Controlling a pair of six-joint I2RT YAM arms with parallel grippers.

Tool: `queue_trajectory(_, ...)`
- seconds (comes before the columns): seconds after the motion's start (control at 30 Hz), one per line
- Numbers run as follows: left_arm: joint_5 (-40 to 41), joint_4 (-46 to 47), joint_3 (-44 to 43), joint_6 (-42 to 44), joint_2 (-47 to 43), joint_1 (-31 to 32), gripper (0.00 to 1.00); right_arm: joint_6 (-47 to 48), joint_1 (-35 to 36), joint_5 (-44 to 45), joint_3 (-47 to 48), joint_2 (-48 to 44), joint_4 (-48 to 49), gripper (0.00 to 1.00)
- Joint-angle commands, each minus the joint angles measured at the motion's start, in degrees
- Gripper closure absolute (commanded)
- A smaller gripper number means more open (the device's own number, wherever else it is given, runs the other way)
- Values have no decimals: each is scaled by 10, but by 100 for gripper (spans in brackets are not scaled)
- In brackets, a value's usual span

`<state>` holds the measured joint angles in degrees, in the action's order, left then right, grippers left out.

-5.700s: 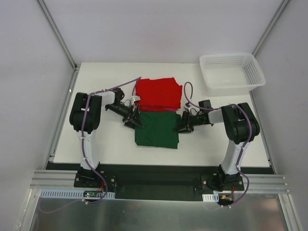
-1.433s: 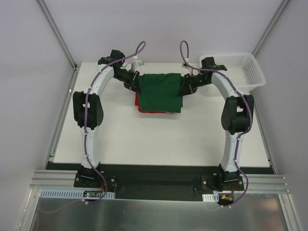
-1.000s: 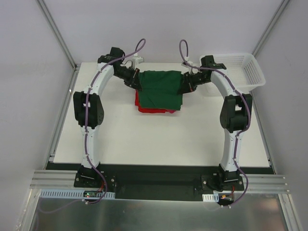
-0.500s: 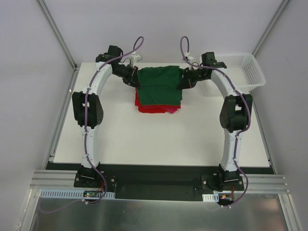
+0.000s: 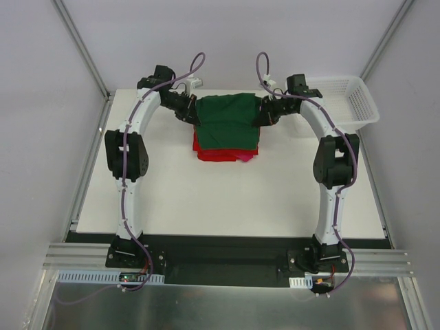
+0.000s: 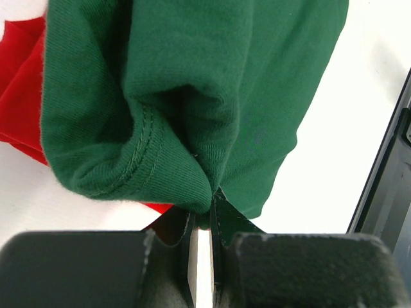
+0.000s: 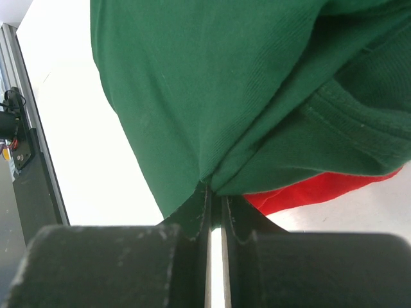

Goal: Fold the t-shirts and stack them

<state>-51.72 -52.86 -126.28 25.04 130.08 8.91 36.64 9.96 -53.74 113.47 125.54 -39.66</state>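
The left gripper (image 5: 194, 115) and right gripper (image 5: 261, 115) clench the folded dark green cloth t-shirt (image 5: 227, 118) over the bright red cloth t-shirt (image 5: 220, 154). Only lowering and release seem left.

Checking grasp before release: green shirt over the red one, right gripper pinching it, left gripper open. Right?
No. The left gripper is shut on the green shirt; the left wrist view shows it pinching its edge. Rest holds: green over the red shirt, right gripper pinching it.

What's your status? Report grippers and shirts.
Left gripper shut on green shirt, right gripper likewise. Green shirt over red shirt, not released. Nothing in the way.
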Motion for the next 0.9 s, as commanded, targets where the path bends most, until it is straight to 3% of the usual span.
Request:
queue_trajectory(0.0, 21, -6, -20, 24, 8, -20, 100, 13, -10, 21, 17, 7, 5, 99)
queue_trajectory(0.87, 29, -4, -38, 26, 52, -21, 100, 26, -10, 36, 17, 37, 20, 99)
